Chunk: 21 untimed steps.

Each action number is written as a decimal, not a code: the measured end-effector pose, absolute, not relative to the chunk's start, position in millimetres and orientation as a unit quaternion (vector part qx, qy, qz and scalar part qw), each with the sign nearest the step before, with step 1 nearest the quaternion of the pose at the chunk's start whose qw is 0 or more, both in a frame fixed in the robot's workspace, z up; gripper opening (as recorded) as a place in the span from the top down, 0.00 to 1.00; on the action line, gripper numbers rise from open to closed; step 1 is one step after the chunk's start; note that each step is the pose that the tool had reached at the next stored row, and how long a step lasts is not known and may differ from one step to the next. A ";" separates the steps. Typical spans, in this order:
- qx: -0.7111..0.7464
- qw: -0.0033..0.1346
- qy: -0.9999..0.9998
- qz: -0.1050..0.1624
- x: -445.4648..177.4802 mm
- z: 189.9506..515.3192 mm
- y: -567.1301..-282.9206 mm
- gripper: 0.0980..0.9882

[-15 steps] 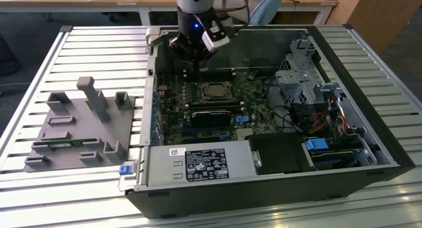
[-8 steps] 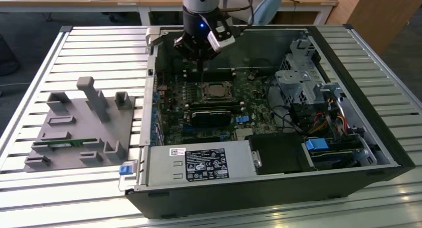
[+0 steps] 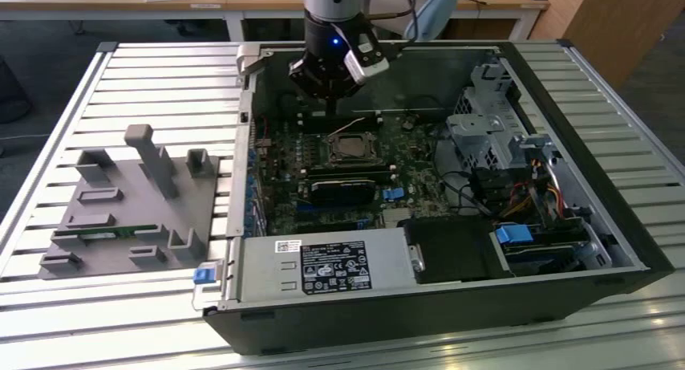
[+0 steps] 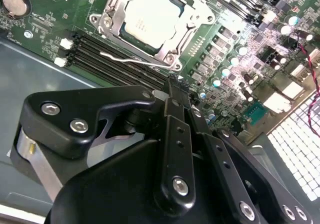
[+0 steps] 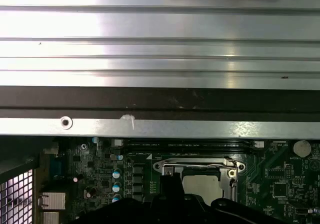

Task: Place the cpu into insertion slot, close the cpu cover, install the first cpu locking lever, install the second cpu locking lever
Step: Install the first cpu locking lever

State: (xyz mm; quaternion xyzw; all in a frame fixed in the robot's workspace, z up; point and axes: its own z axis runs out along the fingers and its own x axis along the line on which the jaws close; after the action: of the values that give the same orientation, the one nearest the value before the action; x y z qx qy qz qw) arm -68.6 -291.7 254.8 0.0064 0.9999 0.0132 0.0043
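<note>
The cpu point(image 4: 150, 16) lies in the insertion slot point(image 4: 192, 36) on the green board, its pale metal top showing through the window of the cpu cover point(image 4: 109, 20), which is folded down flat over it. A thin wire locking lever point(image 4: 127, 59) runs along the socket's edge. My gripper point(image 4: 173, 82) hovers just beside the socket with its fingers pressed together and nothing between them. In the exterior view my gripper point(image 3: 335, 111) hangs a little above and behind the cpu point(image 3: 348, 151). The first wrist view shows the cpu point(image 5: 205, 184) under the cover with a lever point(image 5: 195, 160) across it.
The open computer case holds a power supply point(image 3: 321, 266) at the front, a drive cage point(image 3: 487, 137) on the exterior view's right and a long black module point(image 3: 342, 189) near the socket. A grey fixture point(image 3: 128, 201) sits on the slatted table. The case wall point(image 5: 160, 101) stands close behind the socket.
</note>
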 end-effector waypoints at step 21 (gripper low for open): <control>0.006 0.004 1.000 0.022 -57.7 251.9 -291.7 0.98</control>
State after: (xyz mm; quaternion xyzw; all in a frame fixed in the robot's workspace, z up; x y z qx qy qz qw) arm -57.7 -291.7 251.9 0.0065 0.9997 0.0225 0.0043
